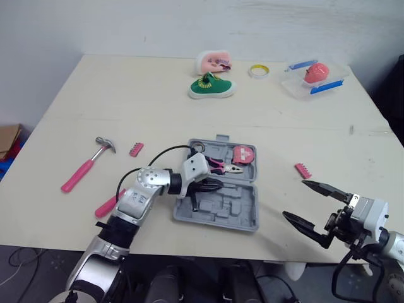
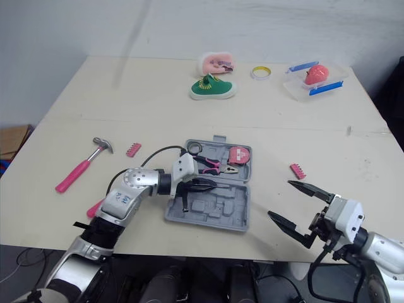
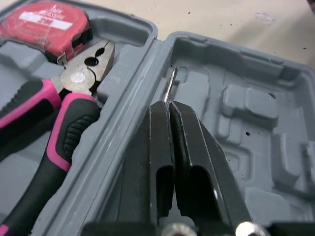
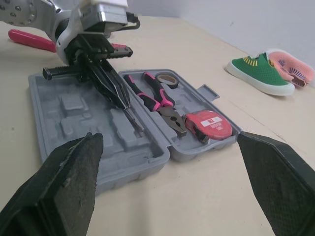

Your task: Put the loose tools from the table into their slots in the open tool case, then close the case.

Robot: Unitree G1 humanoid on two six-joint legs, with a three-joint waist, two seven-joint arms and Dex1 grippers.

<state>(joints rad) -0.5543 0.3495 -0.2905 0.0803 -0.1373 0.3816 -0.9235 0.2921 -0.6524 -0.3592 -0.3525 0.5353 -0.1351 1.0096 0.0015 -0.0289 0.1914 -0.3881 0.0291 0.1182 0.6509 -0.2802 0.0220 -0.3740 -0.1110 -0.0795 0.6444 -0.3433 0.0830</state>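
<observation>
Pinching a thin metal shaft [image 3: 173, 84] between tightly pressed fingers beside the hinge of the open grey plastic tool case [image 1: 243, 216], the left gripper [image 1: 215, 185] should lay it flat in a matching groove before releasing, while the right gripper [image 1: 293, 199] hangs spread wide nearby.

Silver-grey left arm [image 1: 140, 192] with a looping black cable [image 1: 170, 149]; white wrist housings; left pincer [image 1: 218, 184] and right pincer [image 1: 294, 199] black.
</observation>
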